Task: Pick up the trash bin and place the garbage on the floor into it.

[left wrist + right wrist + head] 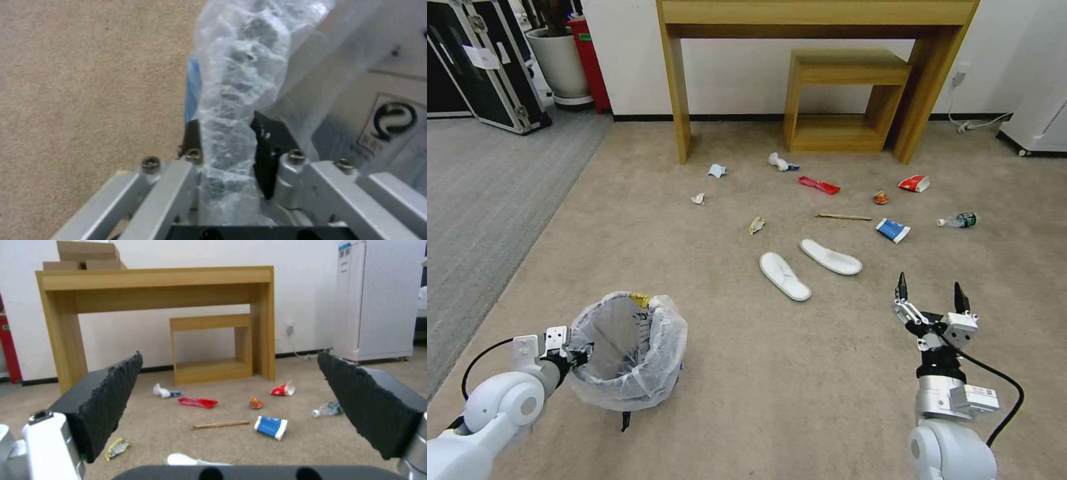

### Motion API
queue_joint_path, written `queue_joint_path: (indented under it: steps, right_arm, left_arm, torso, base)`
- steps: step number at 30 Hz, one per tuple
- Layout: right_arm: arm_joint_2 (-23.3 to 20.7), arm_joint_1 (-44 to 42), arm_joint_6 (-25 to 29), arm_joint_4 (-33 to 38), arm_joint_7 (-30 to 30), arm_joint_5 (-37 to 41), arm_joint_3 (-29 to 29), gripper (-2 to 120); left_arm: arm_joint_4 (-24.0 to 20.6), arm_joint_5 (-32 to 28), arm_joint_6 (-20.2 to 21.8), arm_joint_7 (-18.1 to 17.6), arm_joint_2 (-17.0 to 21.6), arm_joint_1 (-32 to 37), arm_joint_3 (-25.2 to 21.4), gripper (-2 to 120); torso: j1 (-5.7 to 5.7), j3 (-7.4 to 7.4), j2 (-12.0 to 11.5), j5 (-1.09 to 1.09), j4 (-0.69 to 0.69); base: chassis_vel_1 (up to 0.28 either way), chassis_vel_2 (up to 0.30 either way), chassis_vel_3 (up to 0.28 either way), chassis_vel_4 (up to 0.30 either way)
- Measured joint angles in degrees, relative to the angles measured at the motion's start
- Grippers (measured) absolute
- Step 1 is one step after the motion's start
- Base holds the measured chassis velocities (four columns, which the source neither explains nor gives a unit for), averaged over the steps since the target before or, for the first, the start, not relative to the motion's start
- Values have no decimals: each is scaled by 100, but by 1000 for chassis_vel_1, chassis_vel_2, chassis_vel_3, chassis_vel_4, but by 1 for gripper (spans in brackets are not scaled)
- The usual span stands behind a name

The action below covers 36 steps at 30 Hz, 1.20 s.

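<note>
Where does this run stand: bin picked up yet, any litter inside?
Done: the left gripper is shut on the bagged rim of the trash bin. Whether it is off the carpet, I cannot tell. In hand: the right gripper hovers open near the two white slippers. Left: all the litter lies on the floor, including the red wrapper, wooden stick, blue-white carton and bottle.

Litter-strewn beige carpet (800,373)

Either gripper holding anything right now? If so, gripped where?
Left gripper is shut on the trash bin, pinching its bag-covered rim. Right gripper is open and holds nothing.
</note>
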Motion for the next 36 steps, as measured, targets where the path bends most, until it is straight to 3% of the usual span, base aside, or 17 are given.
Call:
queue_joint_path:
  steps: [3, 15, 22, 36]
  right_arm:
    - [-19, -6, 10, -12, 3, 0, 6, 100]
    - [-36, -3, 3, -25, 22, 11, -16, 100]
    - [-68, -14, -60, 9, 73, 37, -43, 100]
    - [-73, -66, -99, 151, 78, 131, 63, 100]
  left_arm:
    - [-7, -17, -15, 2, -23, -6, -24, 4]
    - [-156, -108, -56, -22, -199, -6, -329, 1]
    - [-482, -520, -55, -116, -311, -260, -837, 0]
    - [-1036, -750, 37, -293, -195, -11, -955, 0]
  torso:
    - [0, 0, 0, 2, 0]
    - [0, 2, -1, 0, 0]
    - [0, 1, -1, 2, 0]
    - [0, 0, -1, 2, 0]
  base:
    - [0, 0, 0, 0]
    - [0, 0, 0, 0]
    - [0, 0, 0, 0]
    - [0, 0, 0, 0]
